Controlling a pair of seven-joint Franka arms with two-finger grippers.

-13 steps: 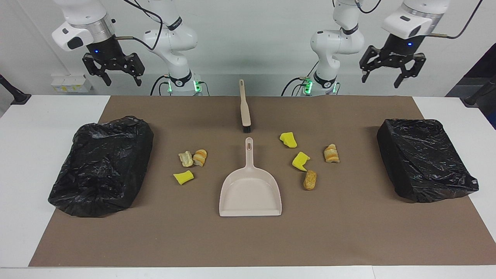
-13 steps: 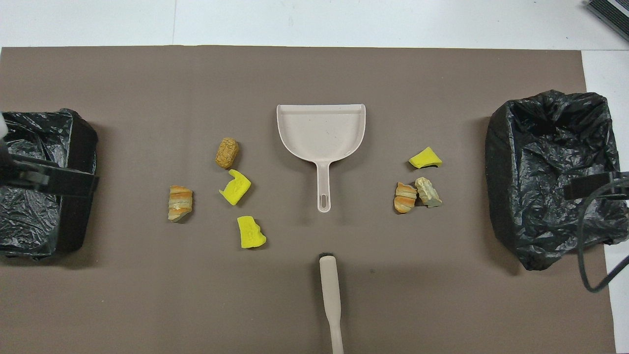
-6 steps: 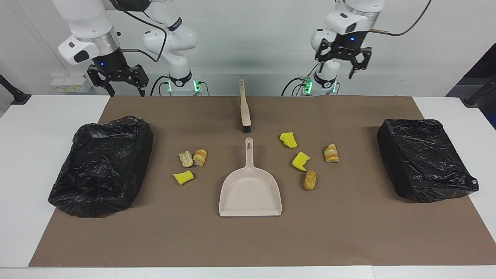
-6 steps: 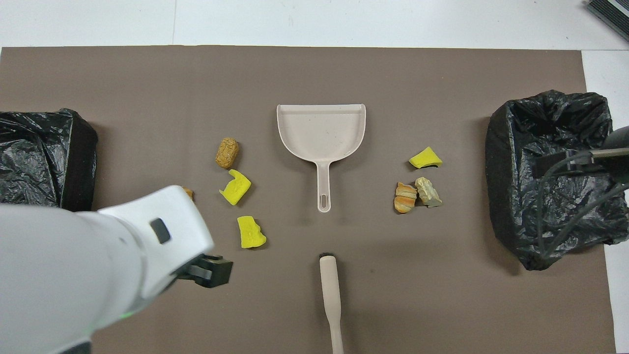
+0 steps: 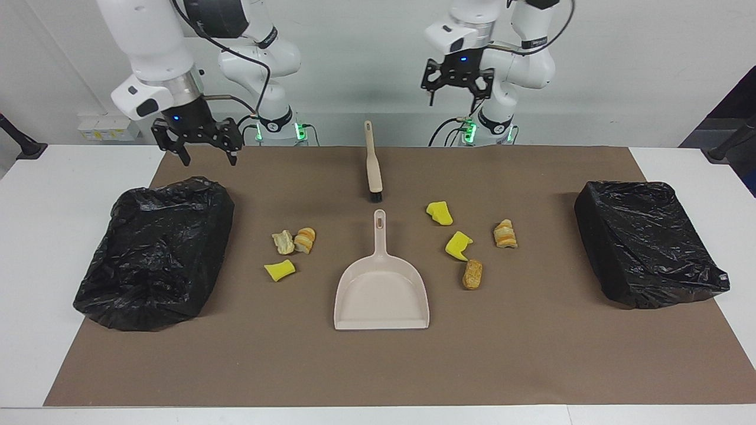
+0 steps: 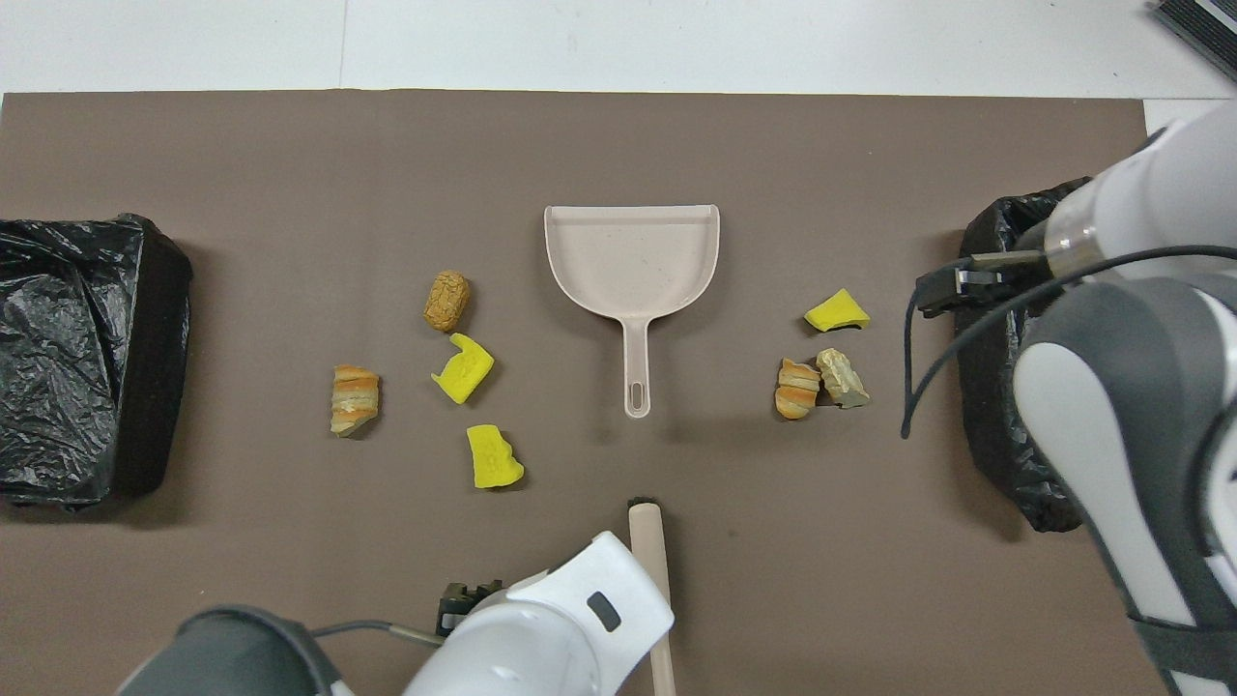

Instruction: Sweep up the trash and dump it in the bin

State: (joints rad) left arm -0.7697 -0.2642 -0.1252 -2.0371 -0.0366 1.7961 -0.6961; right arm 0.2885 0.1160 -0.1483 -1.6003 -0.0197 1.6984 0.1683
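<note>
Both the left pincer point(image 5: 456, 88) and right pincer point(image 5: 199, 141) hang wide and empty, so honestly the risk is a sloppy grab skidding the brush point(image 5: 372, 162) or dustpan point(image 5: 381, 289) into the trash point(image 5: 459, 244) scattered beside the dustpan mid-surface.

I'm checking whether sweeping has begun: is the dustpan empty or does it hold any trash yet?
Empty. The dustpan lies flat on the mat with a bare tray; all seven trash bits sit on the mat beside it.
</note>
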